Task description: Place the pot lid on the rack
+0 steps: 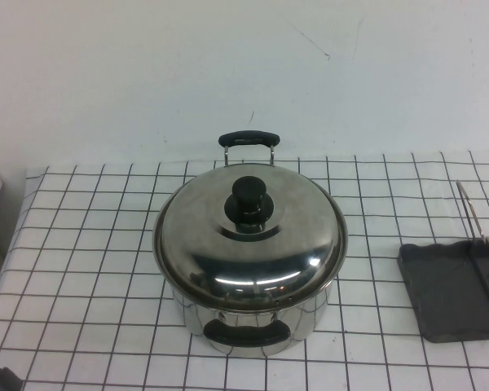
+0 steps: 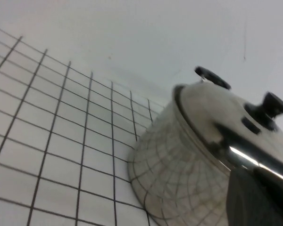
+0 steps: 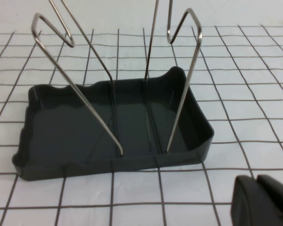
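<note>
The shiny domed pot lid (image 1: pixel 216 240) with its black knob (image 1: pixel 247 195) sits on the steel pot (image 1: pixel 257 324) at the table's middle. The dark grey rack (image 1: pixel 448 285) with thin wire prongs (image 1: pixel 482 232) stands at the right edge. My left gripper (image 2: pixel 252 173) is shut and empty, well above the table, in front and to the left of the pot; the lid (image 2: pixel 212 110) shows above it, and only a dark tip of the gripper shows in the high view (image 1: pixel 0 380). My right gripper (image 3: pixel 256 180) is shut and empty, just in front of the rack (image 3: pixel 85 127); it is out of the high view.
The pot has two black handles, one at the far side (image 1: pixel 248 138) and one at the near side (image 1: pixel 246 331). A white checked cloth (image 1: pixel 81 269) covers the table. A pale wall rises behind it.
</note>
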Controlling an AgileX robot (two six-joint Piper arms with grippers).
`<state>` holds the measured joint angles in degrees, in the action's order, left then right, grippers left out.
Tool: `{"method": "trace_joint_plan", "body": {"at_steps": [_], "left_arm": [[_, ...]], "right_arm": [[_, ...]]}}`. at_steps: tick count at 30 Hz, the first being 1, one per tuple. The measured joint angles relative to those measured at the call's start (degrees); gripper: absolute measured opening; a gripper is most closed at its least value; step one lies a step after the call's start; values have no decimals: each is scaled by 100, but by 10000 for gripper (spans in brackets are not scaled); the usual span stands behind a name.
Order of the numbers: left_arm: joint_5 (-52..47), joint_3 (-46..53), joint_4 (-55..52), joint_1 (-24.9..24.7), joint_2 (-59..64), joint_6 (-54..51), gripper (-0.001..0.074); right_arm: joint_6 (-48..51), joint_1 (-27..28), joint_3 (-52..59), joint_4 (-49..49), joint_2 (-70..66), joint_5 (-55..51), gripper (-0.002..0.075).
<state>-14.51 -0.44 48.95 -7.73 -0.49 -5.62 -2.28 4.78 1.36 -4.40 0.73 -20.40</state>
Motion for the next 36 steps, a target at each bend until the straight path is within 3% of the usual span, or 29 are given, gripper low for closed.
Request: {"method": "trace_joint_plan", "body": {"at_steps": [7, 13, 17, 20, 24, 28, 31, 36], "left_arm": [[-1432, -1673, -315, 0, 1363, -1886, -3], [-1771, -2715, 36, 0, 2578, -3537, -3], [-1529, -3201, -917, -155, 3224, -3003, -3], [-1037, -3364, -2388, -740, 3671, -1607, 20], [-85, -3390, -4149, -1997, 4174, 181, 133], [1167, -3390, -5089, -2902, 4879, 1090, 356], [2073, -3390, -5213, -3056, 5552, 1248, 494], [3578, -3399, -5225, -3082, 6619, 1329, 578]], "right_arm": [[0, 0, 0, 0, 0, 0, -3], [0, 0, 0, 0, 0, 0, -3], [0, 0, 0, 0, 0, 0, -3], [0, 0, 0, 0, 0, 0, -3], [0, 0, 0, 0, 0, 0, -3], [0, 0, 0, 0, 0, 0, -3], [0, 0, 0, 0, 0, 0, -3], [0, 0, 0, 0, 0, 0, -3]]}}
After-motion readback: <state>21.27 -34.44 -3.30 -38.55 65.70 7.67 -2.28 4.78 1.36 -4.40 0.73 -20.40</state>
